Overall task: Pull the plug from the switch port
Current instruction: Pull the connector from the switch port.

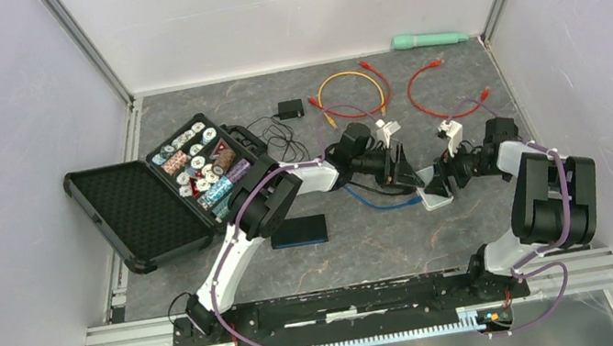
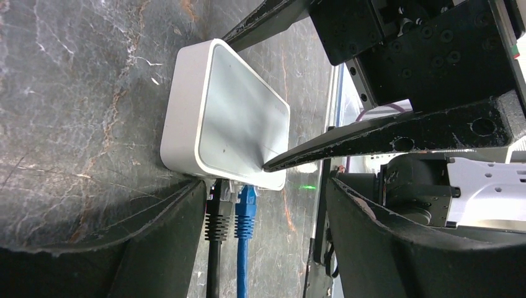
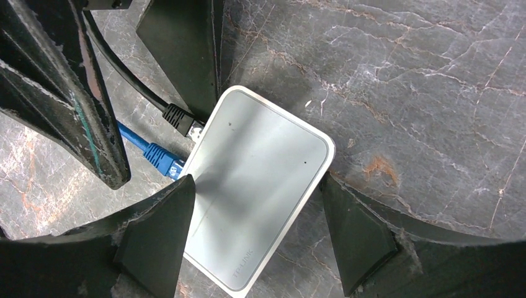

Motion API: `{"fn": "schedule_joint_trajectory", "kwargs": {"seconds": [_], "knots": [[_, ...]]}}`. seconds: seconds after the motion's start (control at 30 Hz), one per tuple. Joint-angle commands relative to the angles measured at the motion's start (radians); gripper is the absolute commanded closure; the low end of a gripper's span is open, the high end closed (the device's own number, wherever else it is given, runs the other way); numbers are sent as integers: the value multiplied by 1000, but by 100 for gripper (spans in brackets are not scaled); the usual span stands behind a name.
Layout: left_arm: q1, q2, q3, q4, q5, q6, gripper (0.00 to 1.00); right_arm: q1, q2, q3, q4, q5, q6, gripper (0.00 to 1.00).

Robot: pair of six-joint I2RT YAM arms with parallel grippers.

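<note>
Low over the table, right hand [image 3: 260, 236] astride switch [image 3: 257, 186], left hand [image 2: 267, 230] wide around plugs [image 2: 232, 208].

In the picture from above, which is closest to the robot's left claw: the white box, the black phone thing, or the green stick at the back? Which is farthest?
From the left gripper:
1. White switch box, just to its right, closest.
2. Dark flat slab, lying to its left near the arm's elbow.
3. Green stick, at the back wall, farthest.

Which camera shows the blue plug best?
The left wrist view: the blue plug sits close up, pushed into the white switch beside the black plug. The right wrist view shows it too, partly tucked behind a claw finger. From the top view, only its blue cable is clear.
</note>
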Motion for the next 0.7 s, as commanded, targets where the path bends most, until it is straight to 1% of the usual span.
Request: {"fn": "schedule_joint_trajectory", "kwargs": {"seconds": [0.0,0.1,0.3,0.53,0.67], "knots": [[-8,96,-82,-141,-112,-15,21,-2,68,-28,-69,126,-22,19],[-15,85,-101,-140,-95,-19,25,-3,74,-23,-68,124,-16,15],[-15,73,-112,-152,-73,-25,38,-7,83,-14,-77,116,-13,13],[-16,95,-93,-177,-73,-26,46,-12,100,0,-92,107,-16,13],[-16,102,-92,-176,-80,-29,49,-15,101,2,-95,108,-15,13]]}}
